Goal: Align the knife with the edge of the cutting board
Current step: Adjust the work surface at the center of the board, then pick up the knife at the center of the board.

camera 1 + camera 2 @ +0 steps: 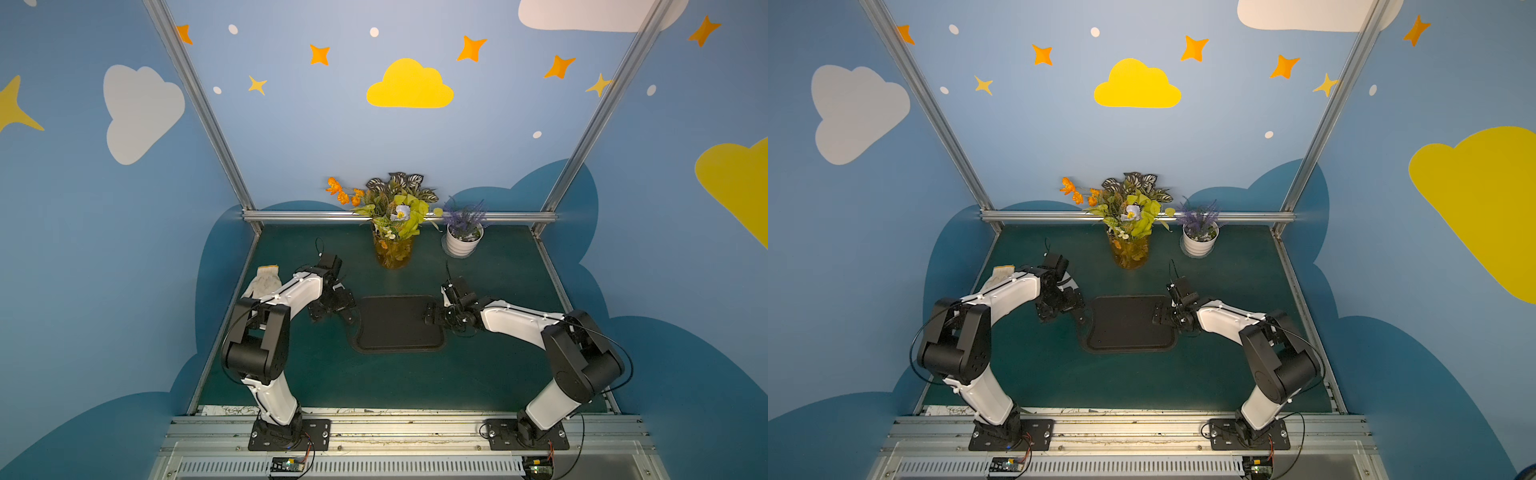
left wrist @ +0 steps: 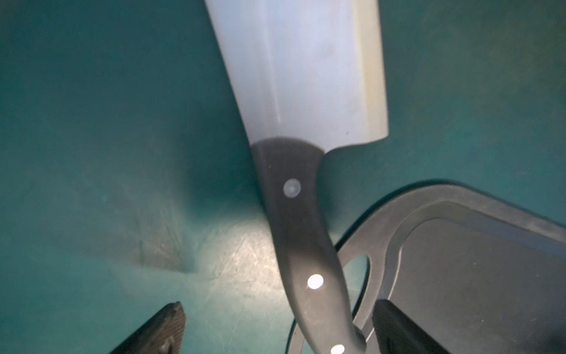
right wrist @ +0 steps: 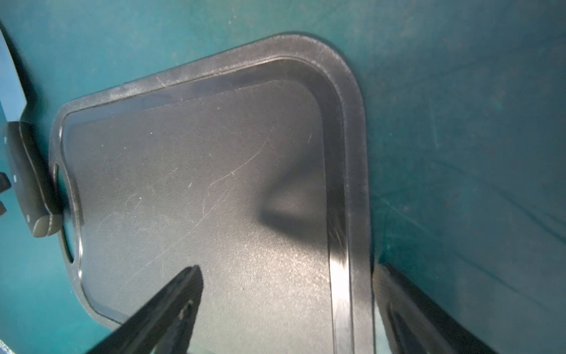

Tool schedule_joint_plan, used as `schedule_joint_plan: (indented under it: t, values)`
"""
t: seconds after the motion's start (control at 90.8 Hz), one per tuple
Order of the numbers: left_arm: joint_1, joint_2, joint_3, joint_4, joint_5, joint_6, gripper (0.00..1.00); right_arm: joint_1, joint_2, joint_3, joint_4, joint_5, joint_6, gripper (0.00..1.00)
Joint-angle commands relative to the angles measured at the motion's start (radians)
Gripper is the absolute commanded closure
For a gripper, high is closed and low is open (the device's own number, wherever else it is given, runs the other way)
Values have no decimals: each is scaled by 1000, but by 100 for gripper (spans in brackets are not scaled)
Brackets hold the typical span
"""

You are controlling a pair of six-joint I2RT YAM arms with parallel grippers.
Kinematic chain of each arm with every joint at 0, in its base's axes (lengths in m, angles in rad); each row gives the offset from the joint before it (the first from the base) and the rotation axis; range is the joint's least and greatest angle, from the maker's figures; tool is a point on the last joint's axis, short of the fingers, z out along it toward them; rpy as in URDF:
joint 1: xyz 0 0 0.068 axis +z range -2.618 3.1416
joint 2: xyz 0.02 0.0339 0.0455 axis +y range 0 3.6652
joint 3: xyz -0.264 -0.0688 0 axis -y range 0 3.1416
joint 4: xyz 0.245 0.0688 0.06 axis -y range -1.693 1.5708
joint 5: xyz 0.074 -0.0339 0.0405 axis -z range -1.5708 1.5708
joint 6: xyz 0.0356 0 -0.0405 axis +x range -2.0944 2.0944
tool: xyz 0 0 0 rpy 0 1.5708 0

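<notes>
Knife [image 2: 291, 184] flat on the green mat [image 2: 92, 122], handle tip over the slotted end of the cutting board [image 2: 474, 275], blade angled away. Left gripper [image 2: 278, 321] wide open astride the handle, empty; right gripper [image 3: 288, 282] open and empty astride the opposite rim. Best: grip handle squarely, swing blade parallel.

one cleaver [image 2: 303, 76]. one black cutting board [image 1: 399, 328]. two robot arms: the left arm [image 1: 291, 293] and the right arm [image 1: 519, 320]. one glass vase of flowers [image 1: 392, 249]. one white pot of lavender [image 1: 462, 243]. one knitted work glove [image 1: 265, 280].
</notes>
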Motion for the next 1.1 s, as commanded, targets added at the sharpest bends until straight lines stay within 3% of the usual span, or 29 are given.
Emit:
schedule_joint_plan:
  t: [0.0, 1.09]
  values:
    - [14, 31, 29, -50, -15, 22, 1, 26, 21, -42, -151, -52, 32, 8]
    - [32, 77, 76, -87, -3, 41, 2, 87, -3, -74, -165, -4, 84, 6]
